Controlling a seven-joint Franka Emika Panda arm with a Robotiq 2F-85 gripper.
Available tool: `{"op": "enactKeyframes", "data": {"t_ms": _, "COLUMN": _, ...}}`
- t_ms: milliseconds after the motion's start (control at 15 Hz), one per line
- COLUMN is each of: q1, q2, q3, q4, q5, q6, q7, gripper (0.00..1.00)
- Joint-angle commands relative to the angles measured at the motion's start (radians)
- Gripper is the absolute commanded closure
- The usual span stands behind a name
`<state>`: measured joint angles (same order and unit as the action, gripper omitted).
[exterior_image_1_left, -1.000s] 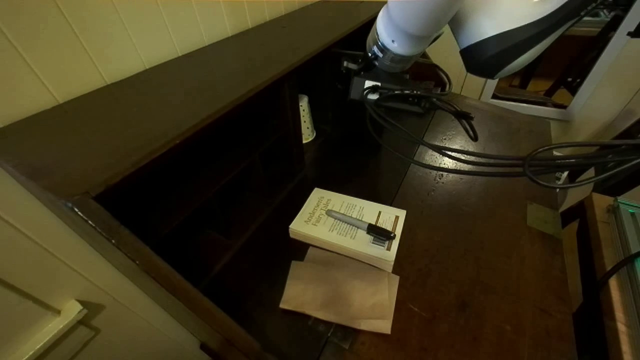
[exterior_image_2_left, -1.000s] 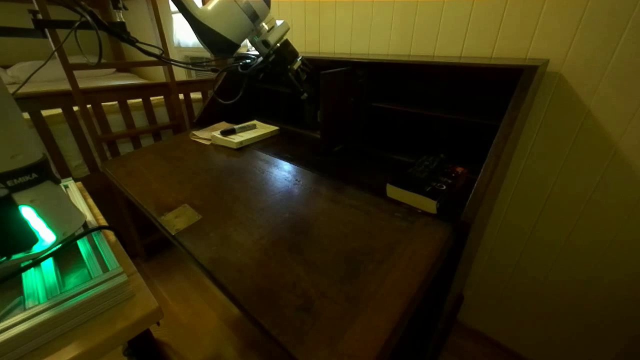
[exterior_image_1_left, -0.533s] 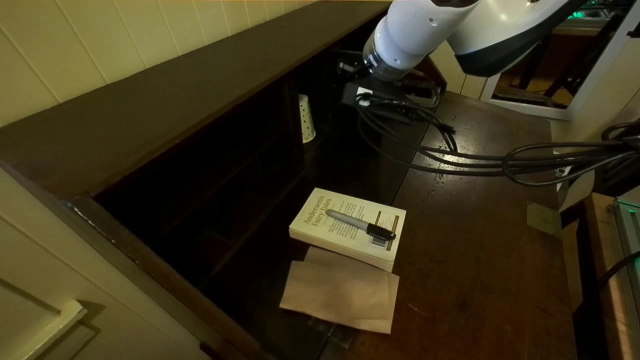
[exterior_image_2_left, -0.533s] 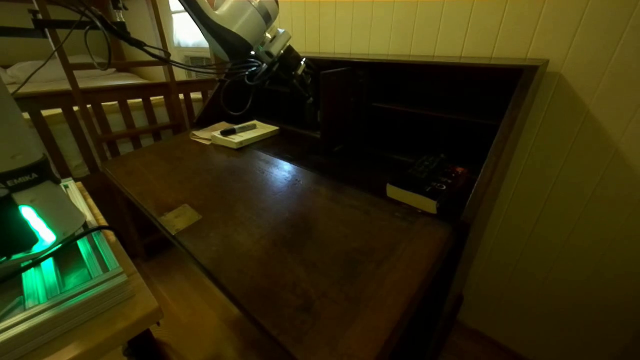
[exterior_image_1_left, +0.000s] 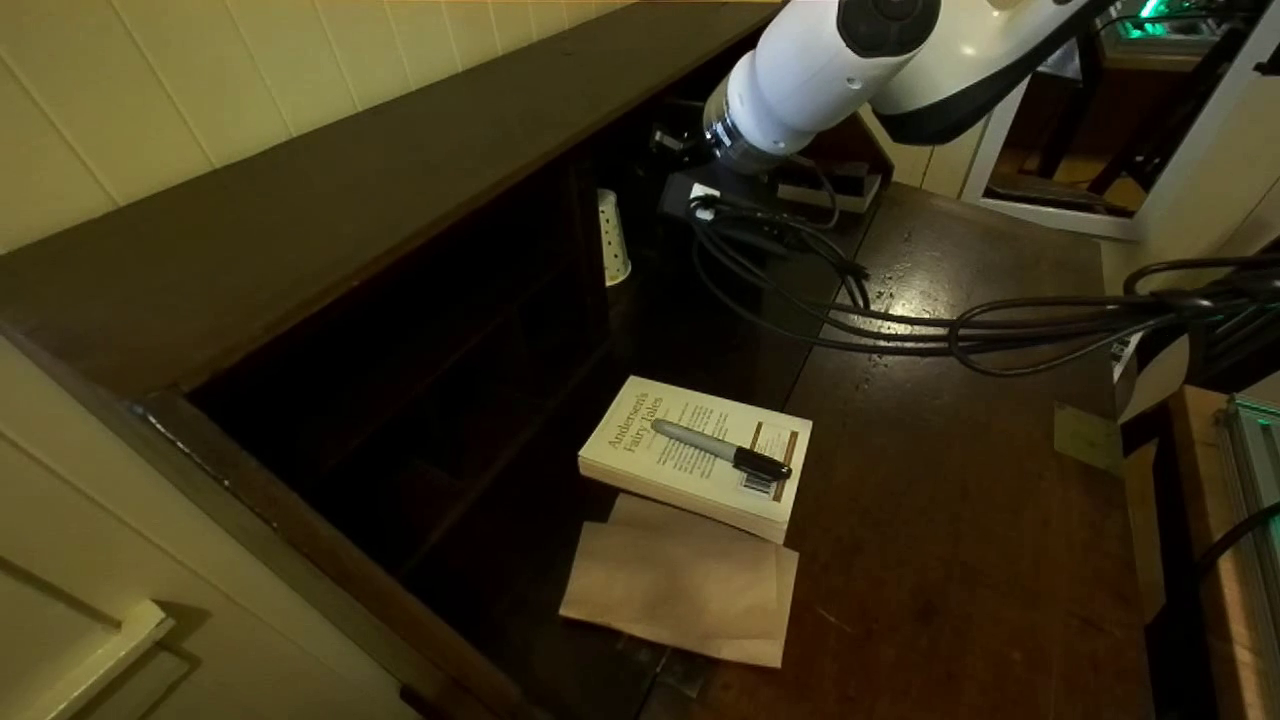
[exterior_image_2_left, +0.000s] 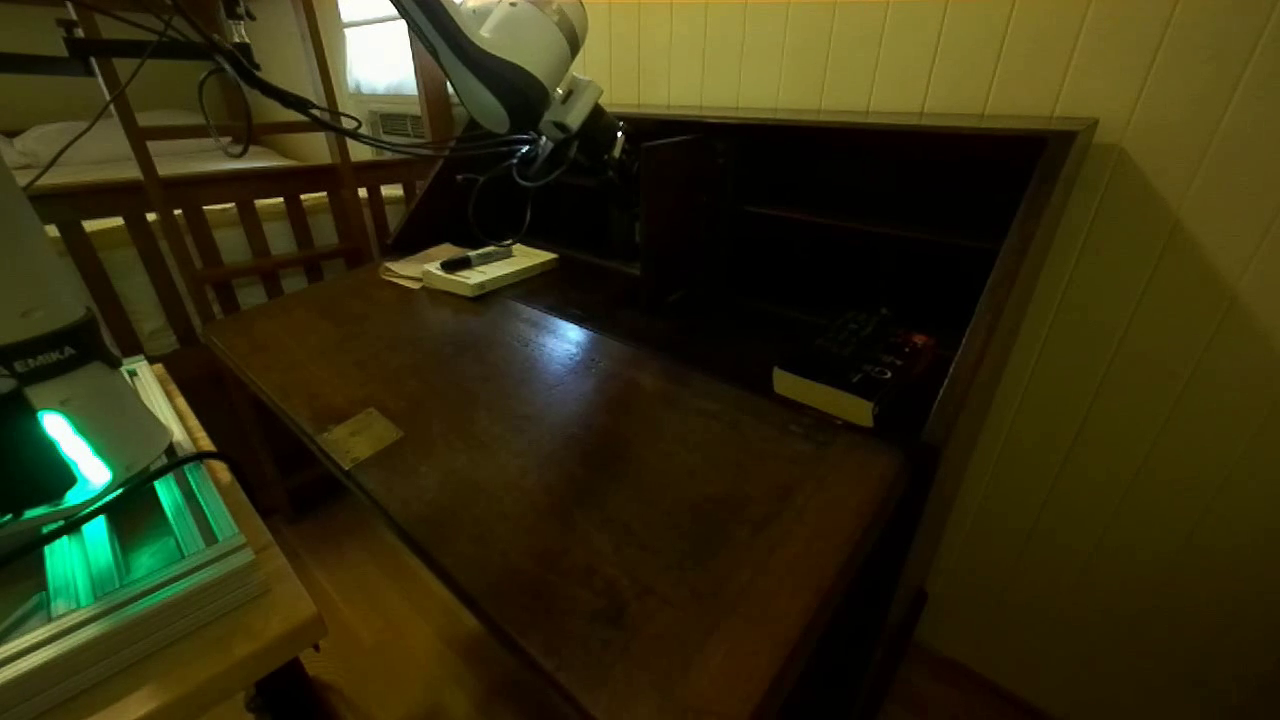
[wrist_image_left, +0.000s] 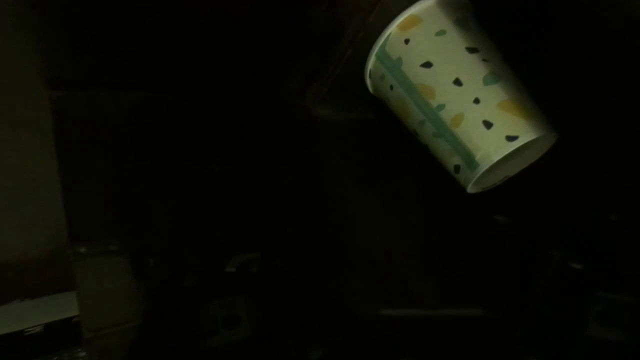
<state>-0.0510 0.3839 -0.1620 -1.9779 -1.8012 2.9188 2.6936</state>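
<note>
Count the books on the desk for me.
2. The pale Andersen's Fairy Tales book lies flat under a marker; the thick dark book lies toward the opposite end of the desk. Deep shadow could hide more.

In an exterior view the camera looks down along the desk (exterior_image_1_left: 940, 520), from close above the end with the paper (exterior_image_1_left: 680, 590). In an exterior view from the opposite end, it sits lower and farther from the book (exterior_image_2_left: 507, 266), the base (exterior_image_2_left: 110, 410) at its left edge. Both exterior views share desk, book, paper and arm (exterior_image_2_left: 530, 40). The wrist view faces the cup (wrist_image_left: 460, 95) closely.
</note>
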Motion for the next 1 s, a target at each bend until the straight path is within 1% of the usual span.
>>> {"op": "enactKeyframes", "data": {"t_ms": 0, "q1": -0.036, "q2": 0.067, "q3": 0.032, "q4": 0.096, "q5": -0.05, "q6": 0.044, "q7": 0.052, "gripper": 0.0}}
{"op": "enactKeyframes", "data": {"t_ms": 67, "q1": -0.044, "q2": 0.077, "q3": 0.042, "q4": 0.112, "q5": -0.044, "q6": 0.05, "q7": 0.043, "gripper": 0.0}}
{"op": "enactKeyframes", "data": {"t_ms": 133, "q1": -0.042, "q2": 0.091, "q3": 0.04, "q4": 0.128, "q5": -0.077, "q6": 0.061, "q7": 0.082, "gripper": 0.0}}
{"op": "enactKeyframes", "data": {"t_ms": 400, "q1": -0.084, "q2": 0.131, "q3": 0.084, "q4": 0.194, "q5": -0.054, "q6": 0.096, "q7": 0.07, "gripper": 0.0}}
{"op": "enactKeyframes", "data": {"t_ms": 600, "q1": -0.113, "q2": 0.162, "q3": 0.111, "q4": 0.213, "q5": -0.03, "q6": 0.124, "q7": 0.062, "gripper": 0.0}}
{"op": "enactKeyframes", "data": {"t_ms": 933, "q1": -0.163, "q2": 0.196, "q3": 0.168, "q4": 0.247, "q5": -0.007, "q6": 0.112, "q7": 0.055, "gripper": 0.0}}
